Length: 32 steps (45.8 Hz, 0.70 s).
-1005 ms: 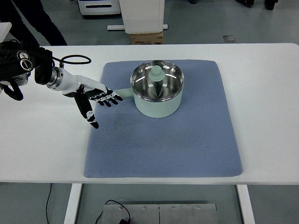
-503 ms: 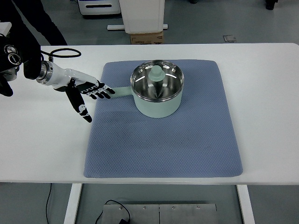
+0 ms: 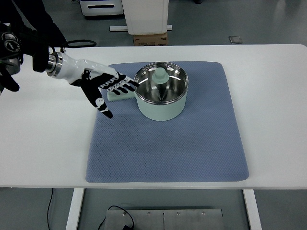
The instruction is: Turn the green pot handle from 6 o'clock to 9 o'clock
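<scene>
A pale green pot (image 3: 161, 108) with a steel inside and a green knobbed lid part in it stands on the blue mat (image 3: 168, 143). Its green handle (image 3: 118, 95) points left, toward 9 o'clock, and is mostly in view. The left hand's fingers are spread flat over the handle's far edge, fingertips near the pot rim, thumb pointing down toward the mat. It grasps nothing. The right arm does not show.
The mat lies on a white table (image 3: 273, 96). A black cable (image 3: 76, 44) loops behind the left arm. A white cabinet base and a cardboard box (image 3: 151, 39) stand on the floor beyond the table's far edge.
My left hand has moved right and away from me, from the mat's left edge to over the handle's far edge, fingertips now near the pot rim. The pot has not moved.
</scene>
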Each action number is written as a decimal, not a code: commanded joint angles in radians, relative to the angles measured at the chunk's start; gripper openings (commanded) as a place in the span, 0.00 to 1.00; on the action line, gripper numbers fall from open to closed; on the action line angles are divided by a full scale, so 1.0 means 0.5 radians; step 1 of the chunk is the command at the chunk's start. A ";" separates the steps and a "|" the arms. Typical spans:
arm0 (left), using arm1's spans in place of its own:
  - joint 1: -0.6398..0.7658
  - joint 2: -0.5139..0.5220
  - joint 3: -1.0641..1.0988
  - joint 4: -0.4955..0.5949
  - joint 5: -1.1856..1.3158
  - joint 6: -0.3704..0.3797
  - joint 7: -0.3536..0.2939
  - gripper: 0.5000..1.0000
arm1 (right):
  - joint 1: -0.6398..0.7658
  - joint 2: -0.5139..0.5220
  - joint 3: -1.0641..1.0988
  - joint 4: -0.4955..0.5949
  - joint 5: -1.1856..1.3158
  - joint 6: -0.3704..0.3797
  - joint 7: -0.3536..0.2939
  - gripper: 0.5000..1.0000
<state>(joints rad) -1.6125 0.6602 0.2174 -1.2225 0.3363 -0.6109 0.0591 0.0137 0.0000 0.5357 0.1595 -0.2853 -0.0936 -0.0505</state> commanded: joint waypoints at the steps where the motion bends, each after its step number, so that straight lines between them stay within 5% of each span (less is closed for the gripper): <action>1: -0.030 0.005 -0.121 0.046 -0.172 0.000 0.001 1.00 | 0.000 0.000 -0.001 0.000 0.000 0.000 0.000 1.00; 25: 0.335 -0.010 -0.490 0.834 -0.786 0.000 -0.232 1.00 | 0.000 0.000 0.002 0.000 0.000 0.000 0.000 1.00; 32: 0.687 -0.029 -0.790 1.083 -1.037 0.292 -0.428 1.00 | 0.000 0.000 0.002 0.000 0.000 0.000 0.000 1.00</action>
<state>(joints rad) -1.3238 0.6491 -0.1237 -0.7228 -0.1425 -0.5031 -0.1349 0.0145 -0.0006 0.5367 0.1596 -0.2853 -0.0938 -0.0504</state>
